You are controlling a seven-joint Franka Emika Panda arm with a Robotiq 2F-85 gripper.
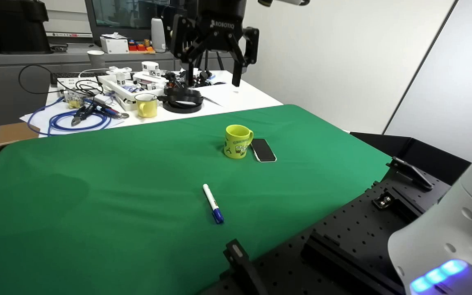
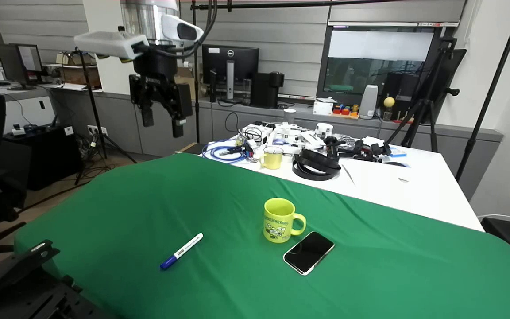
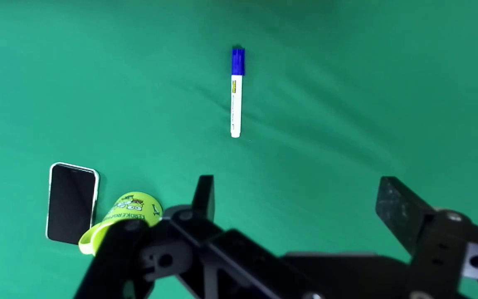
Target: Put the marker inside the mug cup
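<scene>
The marker (image 3: 236, 95) lies flat on the green cloth (image 3: 326, 50), well apart from the mug (image 2: 278, 221). Wrist view: blue cap at 12 o'clock, white end at 6. The barrel carries a yellow label and a line of small print; I cannot read either.

The mug is upright, between 2 and 3 o'clock from the marker in an exterior view, handle toward 3. Cartoon figures on its side, plus dark lettering: I read KEROKERO, remainder uncertain.

A phone (image 2: 309, 252), white-edged, black screen up, lies just beside the mug, between 4 and 5 o'clock in an exterior view.

The gripper (image 1: 213, 80) hangs well above the cloth, ROBOTIQ in pale letters on its body. Fingers spread wide; green cloth shows through the gap in the wrist view.

Past the cloth, a white table (image 2: 436, 195) holds a yellow cup (image 2: 272, 158), about 12 o'clock from the mug in an exterior view. Farther back, a monitor (image 2: 217, 66) marked DELL.
</scene>
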